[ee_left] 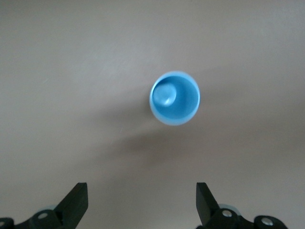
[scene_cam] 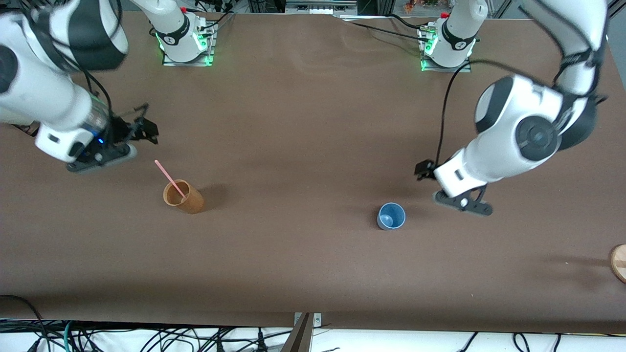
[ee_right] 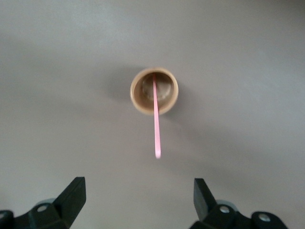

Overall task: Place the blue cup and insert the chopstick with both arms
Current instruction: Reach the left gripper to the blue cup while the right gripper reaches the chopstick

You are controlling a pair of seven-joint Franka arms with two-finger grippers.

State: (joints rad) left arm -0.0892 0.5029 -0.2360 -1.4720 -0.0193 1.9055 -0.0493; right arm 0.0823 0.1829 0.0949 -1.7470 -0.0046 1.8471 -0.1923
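Fingers [ee_left: 75, 202] of the left gripper [ee_left: 142, 202] stand wide apart with nothing between them, and those of the right gripper [ee_right: 138, 200], its fingers [ee_right: 74, 198] likewise spread, hold nothing either. The blue cup [scene_cam: 391, 216] stands upright on the brown tabletop [scene_cam: 303, 122], toward the left arm's end, its mouth open upward and nothing inside it; in the left wrist view it [ee_left: 175, 98] sits alone on bare surface, apart from the fingertips. The chopstick [scene_cam: 170, 178] is a thin pink stick leaning in the tan cup [scene_cam: 183, 196], its lower end inside the cup and its upper end sticking out above the rim, tilted toward the right arm's end of the tabletop. The right wrist view shows the same pair from above, the chopstick [ee_right: 156, 119] rising from the tan cup [ee_right: 154, 90] toward the camera. The tan cup stands upright toward the right arm's end, well apart from the blue cup and slightly farther from the front camera. The left gripper [scene_cam: 424, 169] hangs over the tabletop just beside the blue cup; the right gripper [scene_cam: 143, 128] hangs over the tabletop near the tan cup. A round wooden object [scene_cam: 618, 263] shows partly at the tabletop's edge at the left arm's end, nearer the front camera than the blue cup.
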